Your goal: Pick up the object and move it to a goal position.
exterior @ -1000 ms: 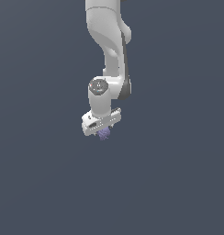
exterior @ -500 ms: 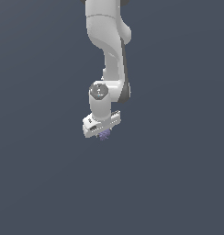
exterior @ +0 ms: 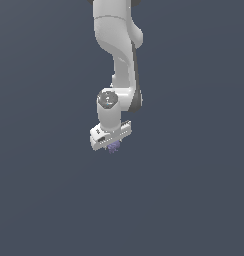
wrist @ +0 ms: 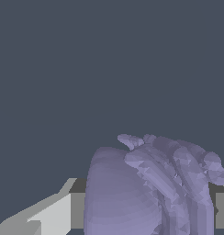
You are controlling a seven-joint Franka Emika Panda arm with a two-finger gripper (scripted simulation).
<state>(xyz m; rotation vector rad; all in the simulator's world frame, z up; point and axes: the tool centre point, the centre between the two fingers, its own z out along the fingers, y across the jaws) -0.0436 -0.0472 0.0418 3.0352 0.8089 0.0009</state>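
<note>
In the exterior view the white arm hangs down the middle of the picture. Its gripper [exterior: 113, 145] is shut on the object [exterior: 113, 147], a small lavender-purple lumpy thing that peeks out just below the white hand. The lower middle and right of the wrist view are filled at close range by the object [wrist: 150, 188], with ridged, spiky lobes, held between the grey fingers [wrist: 49, 215]. Part of the object is hidden by the hand in the exterior view.
A plain dark grey-blue surface surrounds the arm in both views. No other objects, containers or edges show.
The arm's lower part and the gripper with the object have shifted slightly downward in the exterior view. The grip on the object is unchanged.
</note>
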